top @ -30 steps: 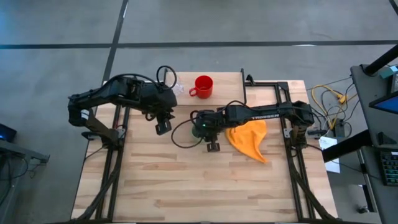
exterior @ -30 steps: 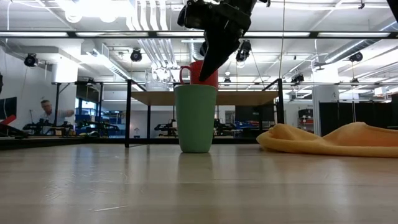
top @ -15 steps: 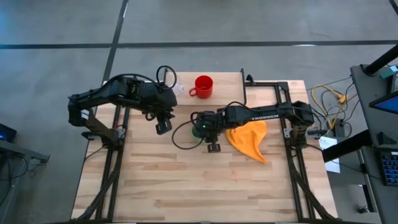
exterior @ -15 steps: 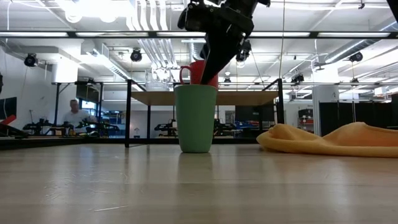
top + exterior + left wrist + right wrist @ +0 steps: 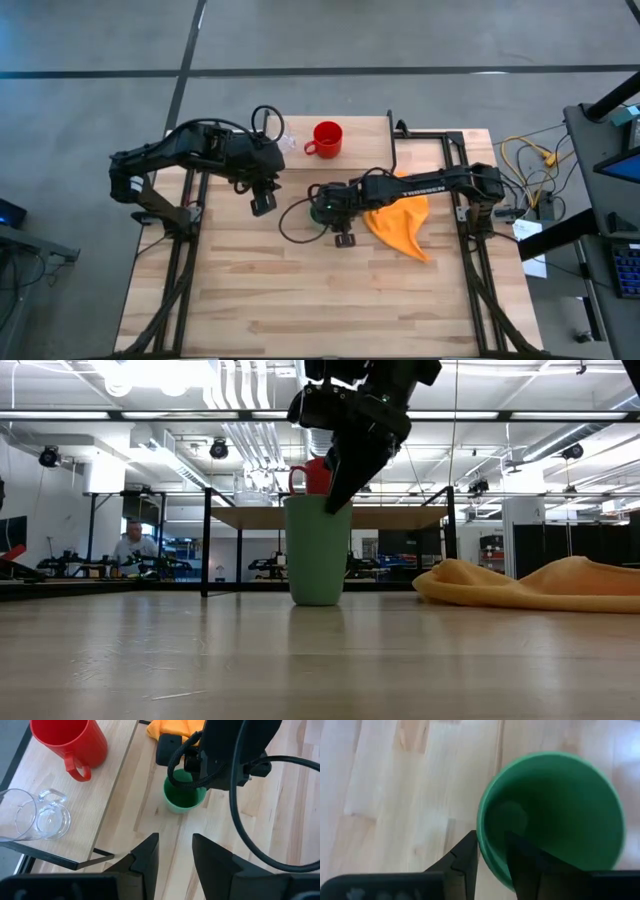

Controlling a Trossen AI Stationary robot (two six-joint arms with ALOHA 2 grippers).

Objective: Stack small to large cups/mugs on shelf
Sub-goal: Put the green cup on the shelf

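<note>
A tall green cup [image 5: 322, 208] stands upright on the table, also seen in the low view [image 5: 318, 550]. My right gripper [image 5: 491, 857] is at its rim, from above. A red mug [image 5: 327, 139] with a handle and a small clear cup [image 5: 287, 143] stand on their bases on the low wooden shelf [image 5: 97, 800] at the far side. Both also show in the left wrist view, the red mug [image 5: 70, 742] and the clear cup [image 5: 35, 817]. My left gripper [image 5: 262, 203] hovers open and empty left of the green cup, its fingers apart in its wrist view [image 5: 175, 852]. My right gripper straddles the green cup's rim wall [image 5: 487, 851], one finger [image 5: 522, 857] inside the cup and one finger [image 5: 464, 857] outside. The fingers come from above, slanting down. The cup stands upright with its base on the table [image 5: 318, 600].
An orange cloth [image 5: 398, 225] lies crumpled on the table right of the green cup, under my right arm. A black cable loops [image 5: 290, 215] near the cup. The shelf's black legs [image 5: 205, 550] stand behind the cup. Bare tabletop lies toward the near edge [image 5: 320, 300].
My right gripper has sunk a little and shifted slightly toward the table's right at the green cup's rim. The cup has been nudged a little the same way and still stands on the table. My left arm has kept still.
</note>
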